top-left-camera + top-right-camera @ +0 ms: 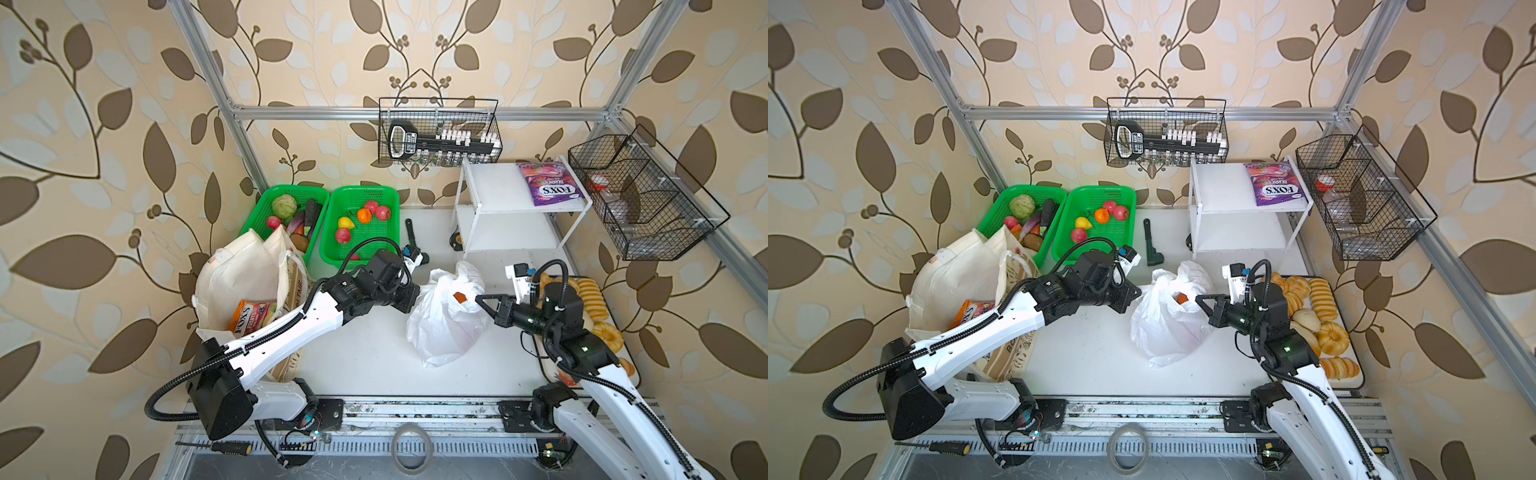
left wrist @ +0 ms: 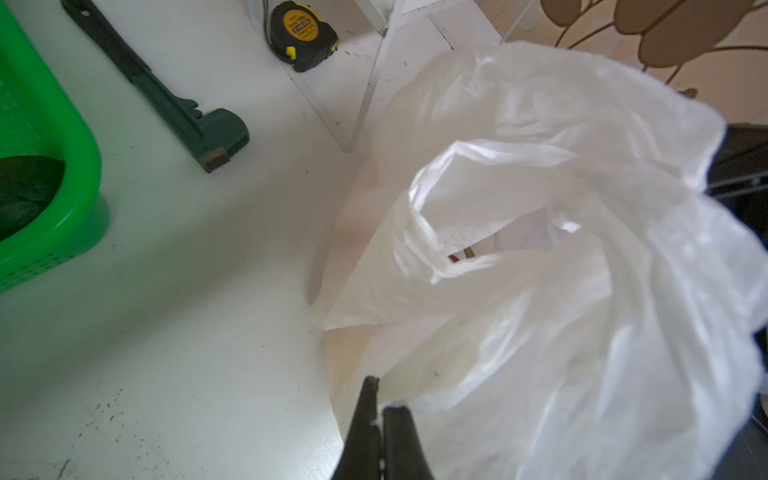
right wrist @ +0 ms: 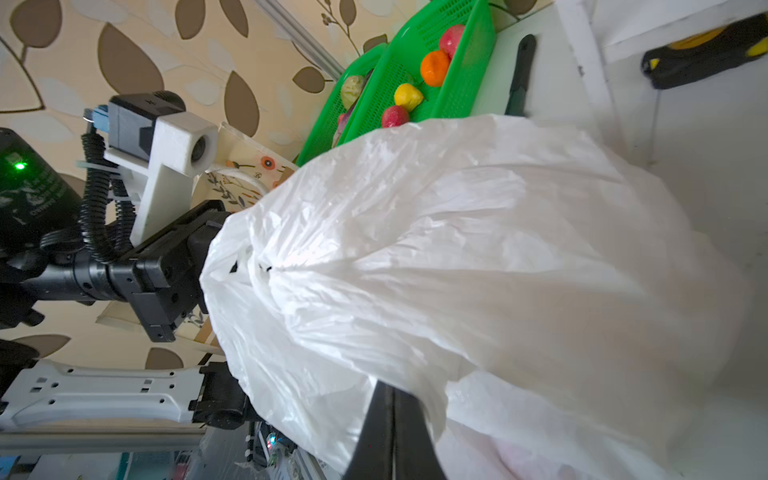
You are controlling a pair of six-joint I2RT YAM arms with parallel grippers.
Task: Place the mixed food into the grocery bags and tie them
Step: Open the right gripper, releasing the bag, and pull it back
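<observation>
Your left gripper (image 2: 380, 399) is clamped shut on the white plastic bag (image 1: 440, 332), which sits mid-bench, well clear of every edge. Your right gripper (image 3: 392, 390) pinches its opposite side. Pulling the 2 apart hard may tear the thin film or slip it free.

The plastic bag (image 1: 444, 320) sits mid-table, between the cloth tote (image 1: 237, 278) at left (a pouch (image 1: 249, 316) lies inside it) and the bread rolls (image 1: 592, 297) at right. Behind the tote stand the vegetable basket (image 1: 291, 189) and, right of it, the fruit basket (image 1: 376, 241); a shelf (image 1: 494, 187) behind the bag bears a packet (image 1: 548, 185).
</observation>
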